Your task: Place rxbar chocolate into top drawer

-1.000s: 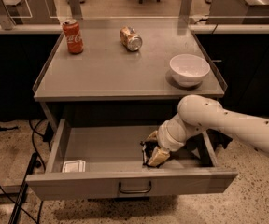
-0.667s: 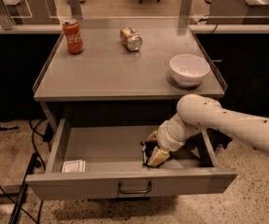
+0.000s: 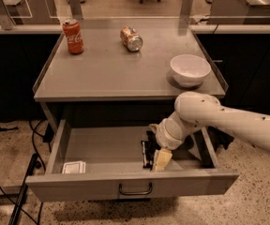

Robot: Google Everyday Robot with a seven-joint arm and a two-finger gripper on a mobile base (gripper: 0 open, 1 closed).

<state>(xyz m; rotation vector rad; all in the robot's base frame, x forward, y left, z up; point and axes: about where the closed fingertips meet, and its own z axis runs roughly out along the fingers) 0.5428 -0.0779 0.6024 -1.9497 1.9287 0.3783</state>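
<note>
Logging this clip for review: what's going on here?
The robot's arm reaches into the open top drawer, its tool low inside, right of centre near the front. The dark rxbar chocolate lies right beside the tool, inside the drawer; it has been let go. A white packet lies at the drawer's front left. Above, the table holds a red can, a tipped can and a white bowl.

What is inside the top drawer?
A small white packet at front left and the rxbar chocolate at right. The gripper, in the top drawer, covers part of the bar.
</note>
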